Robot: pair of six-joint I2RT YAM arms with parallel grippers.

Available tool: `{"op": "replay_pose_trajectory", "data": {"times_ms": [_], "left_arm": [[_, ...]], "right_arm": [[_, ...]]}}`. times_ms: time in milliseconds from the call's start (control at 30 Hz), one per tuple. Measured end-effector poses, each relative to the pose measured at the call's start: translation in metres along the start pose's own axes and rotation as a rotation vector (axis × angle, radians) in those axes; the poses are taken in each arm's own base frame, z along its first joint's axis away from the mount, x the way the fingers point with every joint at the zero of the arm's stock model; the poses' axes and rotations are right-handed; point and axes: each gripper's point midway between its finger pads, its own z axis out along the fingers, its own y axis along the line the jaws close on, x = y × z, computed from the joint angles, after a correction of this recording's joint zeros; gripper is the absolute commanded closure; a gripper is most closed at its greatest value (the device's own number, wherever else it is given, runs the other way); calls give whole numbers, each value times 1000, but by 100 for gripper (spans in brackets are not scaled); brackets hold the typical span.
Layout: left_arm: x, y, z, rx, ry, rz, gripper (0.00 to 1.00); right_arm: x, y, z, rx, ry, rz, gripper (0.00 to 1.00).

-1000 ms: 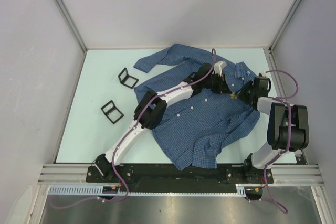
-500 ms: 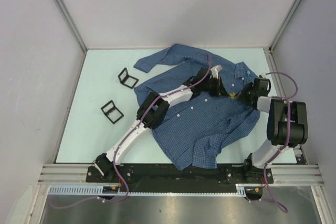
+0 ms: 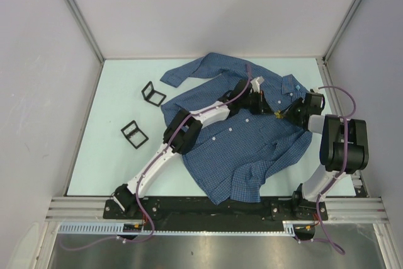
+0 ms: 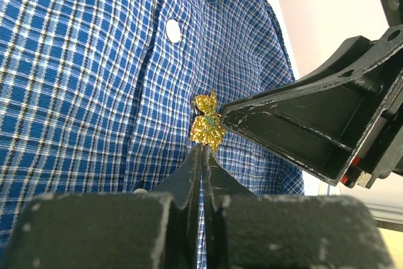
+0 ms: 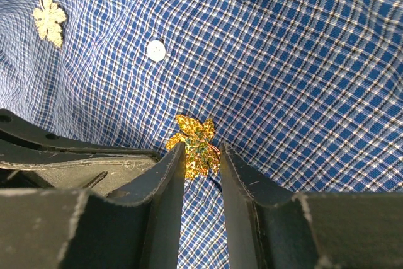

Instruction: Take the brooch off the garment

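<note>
the garment (image 3: 245, 143) is soft blue cloth in a fine white-and-navy check, with a small round white button (image 5: 155, 50) on its front. it lies rumpled and spread out on a smooth, pale mint surface (image 3: 107, 155). plain grey walls with aluminium corner posts close the space in. a black wire frame (image 3: 153, 93) and a second wire frame (image 3: 133, 134) sit on the surface to the left of the shirt.

the brooch (image 5: 194, 146) is a little leaf-shaped piece, grainy glittering gold with a fleck of green, on the shirt front just below the button, near the collar. a paler leaf-shaped pin (image 5: 49, 20) sits further off on the cloth. the right hand (image 5: 201, 154) has its scuffed matte black fingers poised on either side of the brooch. the left hand (image 4: 201, 149) is pinched fully closed, its tips at the brooch's lower edge.
</note>
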Motion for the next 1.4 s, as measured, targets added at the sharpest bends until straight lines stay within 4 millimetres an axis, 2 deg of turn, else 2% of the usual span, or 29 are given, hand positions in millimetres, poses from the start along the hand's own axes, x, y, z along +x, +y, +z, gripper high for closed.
{"op": "replay_pose_trajectory", "data": {"times_ms": [200, 400, 567, 667, 800, 900, 1067, 1200, 1400], "left_arm": [[0, 0, 0, 0, 1, 2, 96], [3, 7, -2, -22, 12, 54, 84], [-2, 2, -11, -67, 5, 141, 78], [-10, -5, -14, -75, -14, 196, 68], [-13, -6, -16, -103, -20, 256, 46], [-11, -6, -15, -120, -18, 293, 39], [-3, -8, -10, -129, -7, 326, 37], [1, -10, -8, -130, -2, 336, 42], [7, -9, -8, -124, 11, 335, 41]], "right_arm": [[2, 6, 1, -33, 12, 6, 66], [2, 7, 0, -41, 15, 6, 67], [1, 9, -1, -47, 14, 8, 68], [-1, 14, -3, -64, 8, 13, 69], [-6, 20, -5, -90, -3, 23, 70], [-8, 24, -6, -111, -7, 30, 70], [-10, 31, -7, -146, -7, 44, 71], [-9, 34, -8, -164, 1, 57, 71], [-3, 30, -8, -162, 11, 75, 71]]}}
